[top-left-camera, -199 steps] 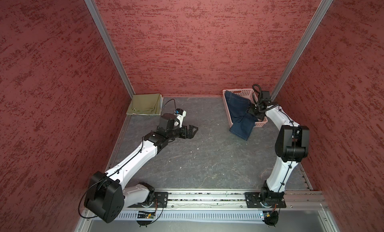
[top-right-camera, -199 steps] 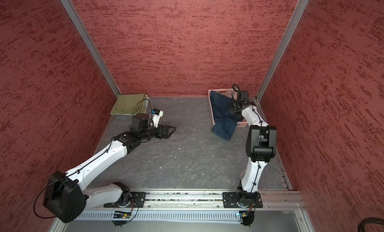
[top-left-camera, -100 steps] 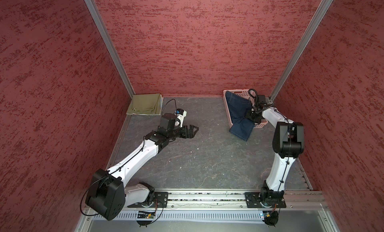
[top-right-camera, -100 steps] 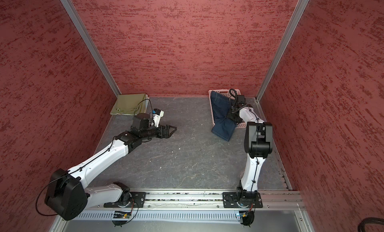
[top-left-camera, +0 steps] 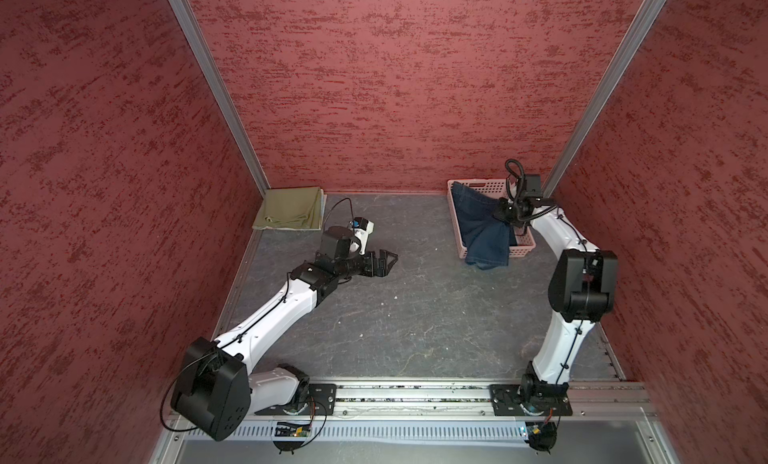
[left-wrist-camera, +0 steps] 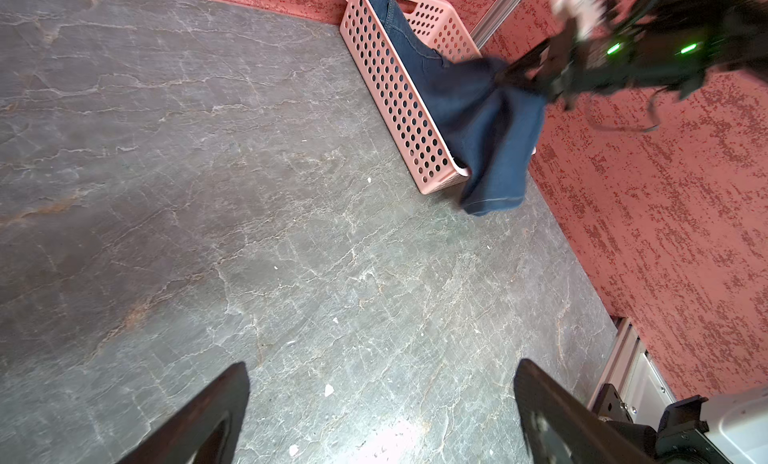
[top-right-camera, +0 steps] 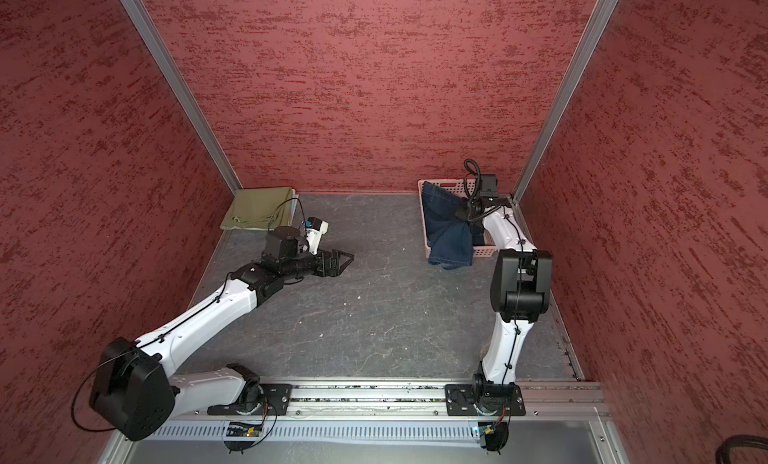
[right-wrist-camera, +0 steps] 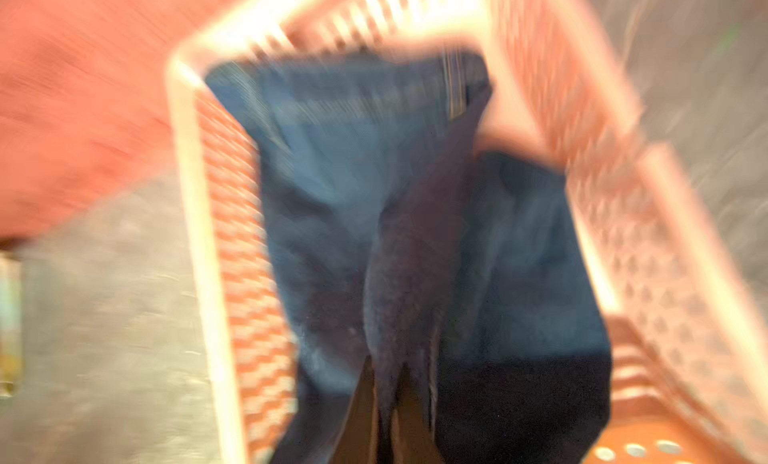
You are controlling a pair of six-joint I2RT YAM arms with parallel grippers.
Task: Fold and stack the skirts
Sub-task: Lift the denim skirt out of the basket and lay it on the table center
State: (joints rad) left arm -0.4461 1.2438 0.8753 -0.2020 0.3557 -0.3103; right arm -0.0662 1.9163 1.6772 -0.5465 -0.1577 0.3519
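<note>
Right tool (top-left-camera: 499, 213) has nipped shut on the denim skirt (top-left-camera: 482, 237) draped over the pink basket (top-left-camera: 490, 188); left tool (top-left-camera: 388, 263) spread.

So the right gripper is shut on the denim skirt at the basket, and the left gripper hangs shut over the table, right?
Not quite: the left gripper is open, jaws wide apart, as the left wrist view shows. The rest holds: it hangs over the table, and the right gripper is shut on the denim skirt at the basket.
</note>
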